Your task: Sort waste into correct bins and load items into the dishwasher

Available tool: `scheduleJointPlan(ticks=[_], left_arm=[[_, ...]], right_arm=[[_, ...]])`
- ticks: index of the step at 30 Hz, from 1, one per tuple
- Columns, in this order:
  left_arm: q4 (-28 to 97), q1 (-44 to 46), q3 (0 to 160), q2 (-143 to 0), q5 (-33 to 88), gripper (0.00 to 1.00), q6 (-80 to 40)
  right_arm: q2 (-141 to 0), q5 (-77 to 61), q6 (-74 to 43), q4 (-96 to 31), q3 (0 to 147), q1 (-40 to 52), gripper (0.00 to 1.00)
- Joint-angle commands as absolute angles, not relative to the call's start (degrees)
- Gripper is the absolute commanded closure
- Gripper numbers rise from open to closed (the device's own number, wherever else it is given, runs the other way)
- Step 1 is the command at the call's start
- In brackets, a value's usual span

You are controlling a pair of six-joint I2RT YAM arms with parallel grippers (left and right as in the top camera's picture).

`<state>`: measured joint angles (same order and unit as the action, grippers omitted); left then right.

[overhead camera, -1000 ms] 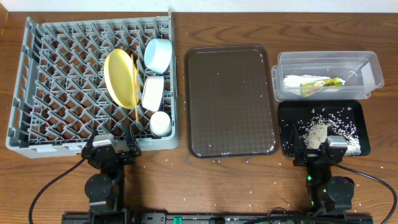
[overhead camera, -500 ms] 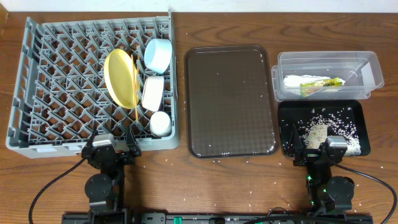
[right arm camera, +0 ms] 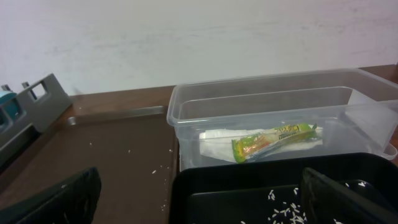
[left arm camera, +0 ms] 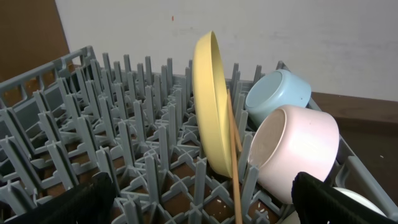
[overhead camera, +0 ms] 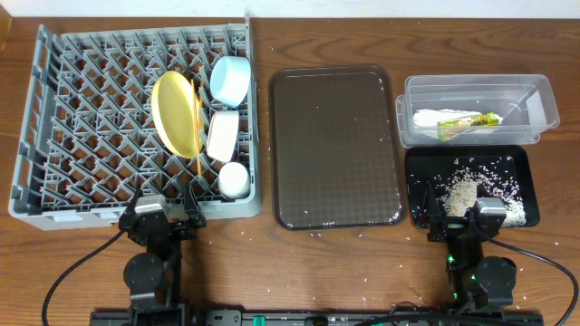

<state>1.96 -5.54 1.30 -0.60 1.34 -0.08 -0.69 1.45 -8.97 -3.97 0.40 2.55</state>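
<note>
The grey dish rack (overhead camera: 82,109) holds the yellow plate (overhead camera: 177,113), the light blue bowl (overhead camera: 230,80), the white bowl (overhead camera: 223,135), the white cup (overhead camera: 234,179) and the chopsticks (overhead camera: 197,136). In the left wrist view the plate (left arm camera: 208,99) stands on edge beside the chopsticks (left arm camera: 235,162) and both bowls (left arm camera: 292,155). The clear tub (overhead camera: 476,109) holds the green-and-yellow wrapper (overhead camera: 469,125) and white paper (overhead camera: 435,118). The black tray (overhead camera: 471,186) holds rice (overhead camera: 462,192). My left gripper (overhead camera: 161,217) and right gripper (overhead camera: 464,220) are open and empty at the table's front edge.
The dark brown serving tray (overhead camera: 335,145) lies between the rack and the bins, with a few rice grains on it. Stray rice grains (overhead camera: 263,237) are scattered on the wooden table near the front. The brown tray also shows in the right wrist view (right arm camera: 99,155).
</note>
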Motion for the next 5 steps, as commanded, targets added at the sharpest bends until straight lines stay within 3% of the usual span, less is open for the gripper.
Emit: scheduleJointPlan(ticks=[1, 5], left_arm=[[4.05, -5.78, 0.23, -0.34, 0.43, 0.08, 0.38], [4.03, -5.78, 0.23, -0.34, 0.43, 0.08, 0.38]], right_arm=[[-0.67, 1.45, -9.56, -4.14, 0.32, 3.07, 0.01], [-0.67, 1.45, -9.56, -4.14, 0.32, 3.07, 0.01]])
